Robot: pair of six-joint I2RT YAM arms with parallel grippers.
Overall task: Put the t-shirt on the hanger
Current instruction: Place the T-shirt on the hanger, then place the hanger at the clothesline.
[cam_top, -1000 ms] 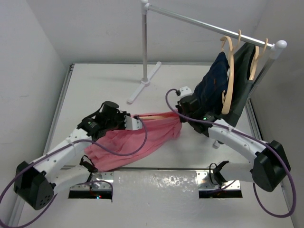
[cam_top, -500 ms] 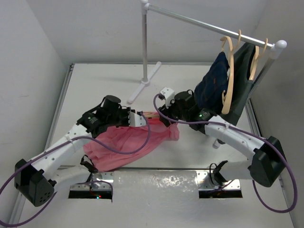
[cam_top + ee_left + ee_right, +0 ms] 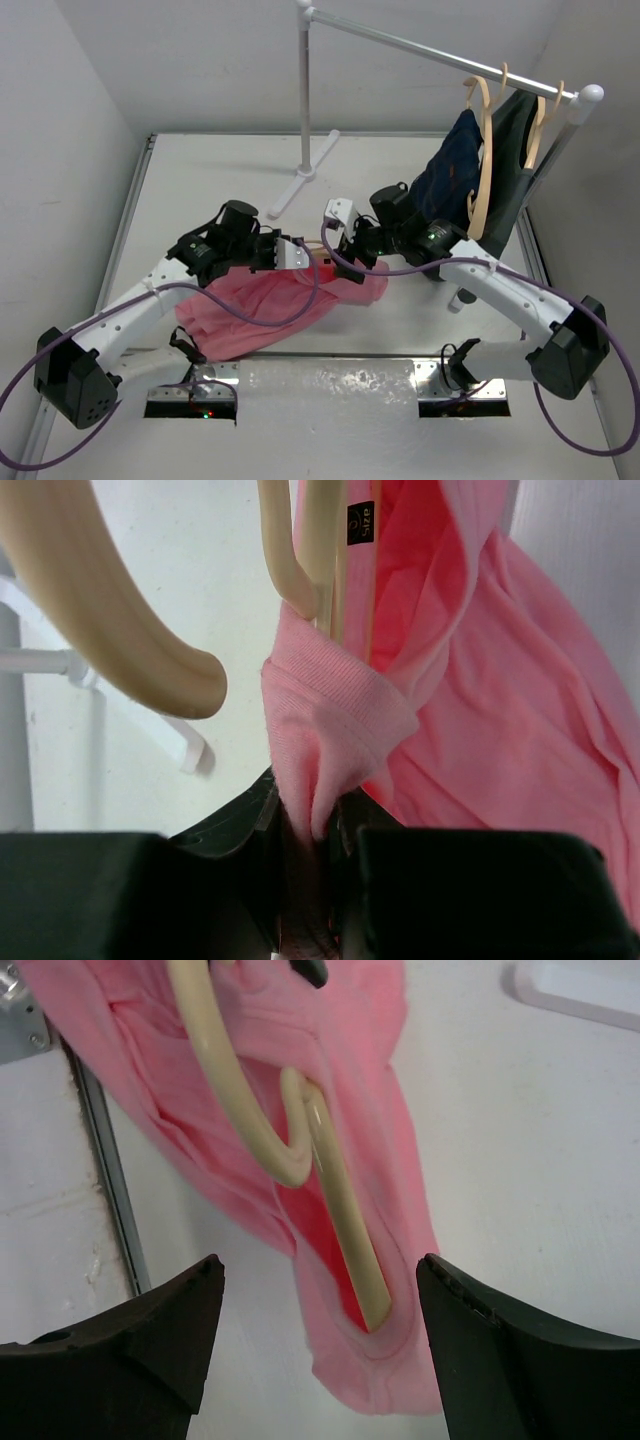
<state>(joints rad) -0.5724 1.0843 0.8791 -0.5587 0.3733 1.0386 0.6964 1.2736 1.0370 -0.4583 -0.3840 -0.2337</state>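
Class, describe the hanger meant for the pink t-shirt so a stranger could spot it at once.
On the white table, find the pink t-shirt. The pale wooden hanger sits partly inside it, hook showing. Unlike the two hangers on the rail, it is low down and in pink cloth, not dark.

Bright, even light, soft shadows, glare on the foil strip (image 3: 330, 380); near hanger (image 3: 100, 600) slightly blurred.

Pink t-shirt (image 3: 520, 730): soft knit cloth, matt, fine ribbing at collar edge. hanger (image 3: 340, 1200): pale wood, smooth, faint satin sheen. Far rail (image 3: 420, 45): bare metal, dull shine. table (image 3: 200, 180): white, matt, smooth. Near-edge plate (image 3: 330, 385): crinkled, reflective, metal-like.
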